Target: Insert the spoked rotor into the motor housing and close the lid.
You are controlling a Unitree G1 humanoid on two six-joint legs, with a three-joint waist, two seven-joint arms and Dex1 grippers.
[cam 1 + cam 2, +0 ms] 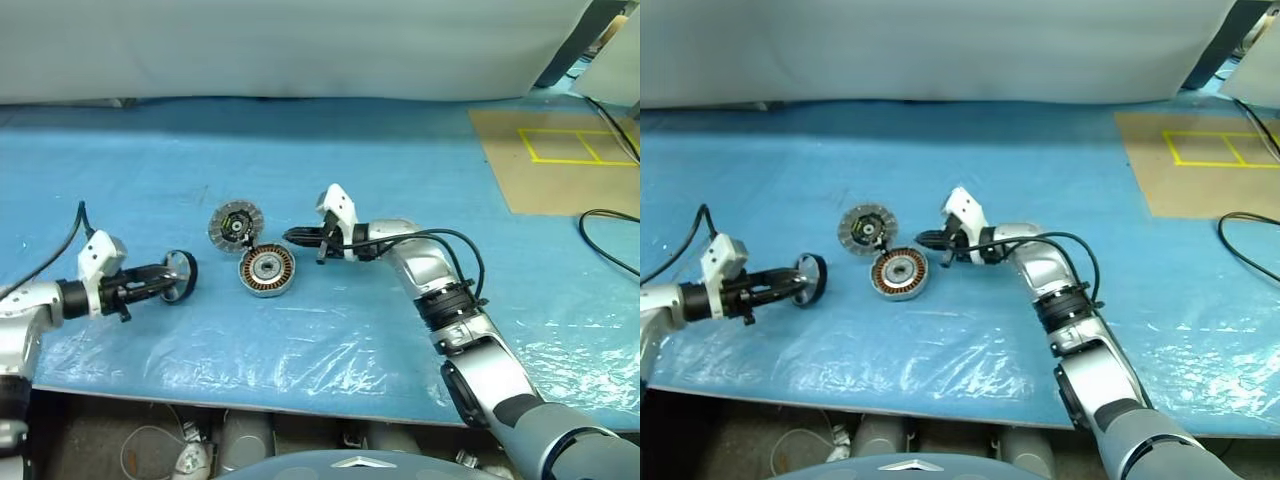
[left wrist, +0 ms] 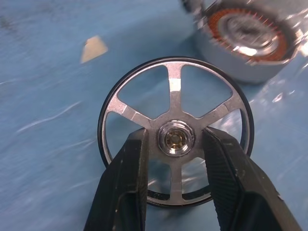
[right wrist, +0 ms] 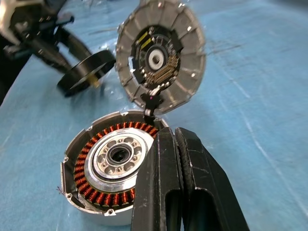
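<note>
The spoked rotor, a silver wheel with a dark rim, is gripped at its hub by my left gripper, held on edge just above the blue mat at the left. The motor housing sits mid-table, copper windings facing up. Its lid stands tilted open behind it, segmented ring and black centre showing, joined at the housing's far rim. My right gripper is shut and empty, pointing left just beside the housing's right rim, fingertips close to the lid's lower edge.
The table is covered by a blue mat with a clear plastic sheet near its front edge. A brown board with yellow tape lines lies at the back right, and a black cable loops at the right.
</note>
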